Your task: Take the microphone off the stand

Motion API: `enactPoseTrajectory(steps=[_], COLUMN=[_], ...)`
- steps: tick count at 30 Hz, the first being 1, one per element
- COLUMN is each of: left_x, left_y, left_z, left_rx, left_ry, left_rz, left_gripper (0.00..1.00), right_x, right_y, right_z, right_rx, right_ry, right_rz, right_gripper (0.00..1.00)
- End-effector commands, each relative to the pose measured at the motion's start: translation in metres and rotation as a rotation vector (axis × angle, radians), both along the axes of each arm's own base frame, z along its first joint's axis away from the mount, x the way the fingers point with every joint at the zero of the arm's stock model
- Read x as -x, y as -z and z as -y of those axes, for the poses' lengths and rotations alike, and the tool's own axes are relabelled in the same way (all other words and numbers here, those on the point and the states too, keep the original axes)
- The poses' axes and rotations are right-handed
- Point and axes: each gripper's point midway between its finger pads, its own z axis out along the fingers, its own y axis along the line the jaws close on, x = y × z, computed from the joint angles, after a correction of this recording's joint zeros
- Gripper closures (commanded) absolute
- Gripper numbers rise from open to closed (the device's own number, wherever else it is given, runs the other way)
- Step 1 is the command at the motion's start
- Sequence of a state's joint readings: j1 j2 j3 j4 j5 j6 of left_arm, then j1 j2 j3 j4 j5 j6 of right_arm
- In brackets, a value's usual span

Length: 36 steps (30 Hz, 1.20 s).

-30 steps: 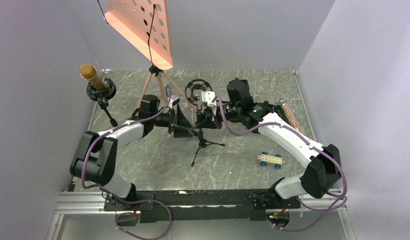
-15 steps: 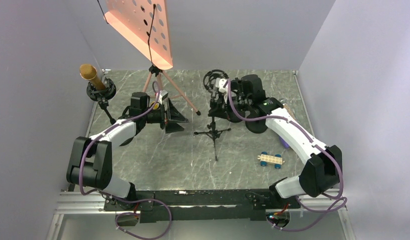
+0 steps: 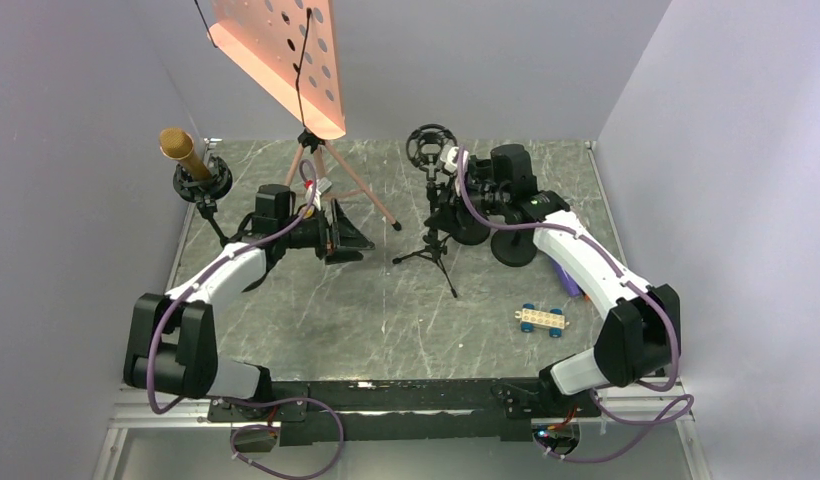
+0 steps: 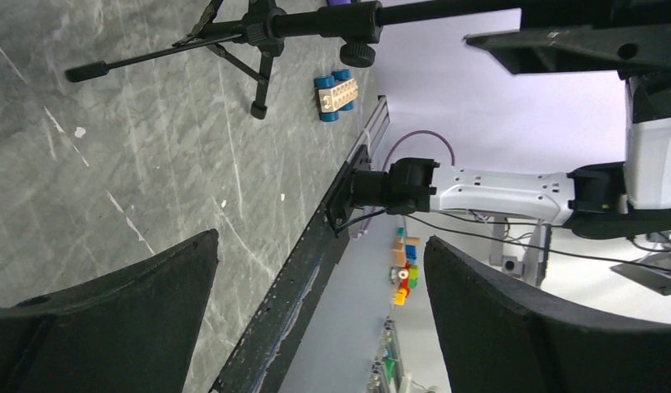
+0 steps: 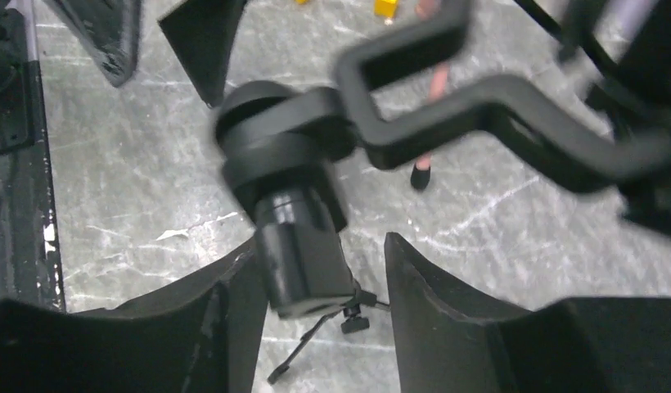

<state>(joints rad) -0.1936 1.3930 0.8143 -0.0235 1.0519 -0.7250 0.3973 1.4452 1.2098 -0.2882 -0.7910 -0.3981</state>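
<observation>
Two stands are sitting on the table, and only one is carrying the mic [image 3: 176, 148]. It's leaning in a ring mount [image 3: 203, 183] just left of the music stand [image 3: 286, 60], close to the side wall, gold head up.

I'm reckoning it's a stiff, fairly light tube with a smooth, slippy body and a mesh head that would dent. So I'm planning to pinch the bare body between head and mount and slide it out along its own axis. Its little stand [image 3: 214, 215] is looking tippy, so I'm wanting the other arm bracing it.

Neither gripper is touching it right now. My left gripper [image 4: 320, 246] is hanging wide open, holding nothing, just in front of the music stand's legs. My right gripper [image 5: 320, 246] is sitting further right of the music stand, fingers apart either side of the empty stand [image 5: 303, 278] post, daylight showing on one side.

I'm not managing to read any brand, label or writing anywhere.
</observation>
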Motion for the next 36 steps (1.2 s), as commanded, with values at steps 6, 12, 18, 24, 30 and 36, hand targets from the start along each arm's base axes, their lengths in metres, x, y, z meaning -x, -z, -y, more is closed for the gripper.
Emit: enactPoseTrajectory(steps=[6,12,18,24,30,36], left_x=[0.012,0.016,0.018,0.034,0.057,0.08], left_y=[-0.009,0.004,0.006,0.0,-0.022,-0.044], left_z=[-0.01,-0.015,-0.019,-0.028,-0.042,-0.057], left_rx=[-0.081,-0.126,-0.179,-0.282,-0.377,-0.455], left_ry=[-0.007,-0.001,0.039,0.148,0.214,0.26], left_rz=[0.162,0.176,0.22,0.367,0.516,0.642], left_gripper=[0.01,0.01,0.01,0.01,0.01,0.01], right_x=[0.058,0.09,0.093,0.08,0.059,-0.011], right_y=[-0.007,-0.011,-0.068,-0.091,-0.068,-0.061], right_z=[0.063,0.085,0.072,0.055,0.033,0.014], right_rx=[0.212,0.238,0.127,0.052,0.088,0.078], right_ry=[0.149,0.188,0.138,0.099,-0.036,0.187], right_rz=[-0.082,-0.059,0.036,0.083,0.135,-0.001], right_gripper=[0.14,0.09,0.0,0.0,0.0,0.0])
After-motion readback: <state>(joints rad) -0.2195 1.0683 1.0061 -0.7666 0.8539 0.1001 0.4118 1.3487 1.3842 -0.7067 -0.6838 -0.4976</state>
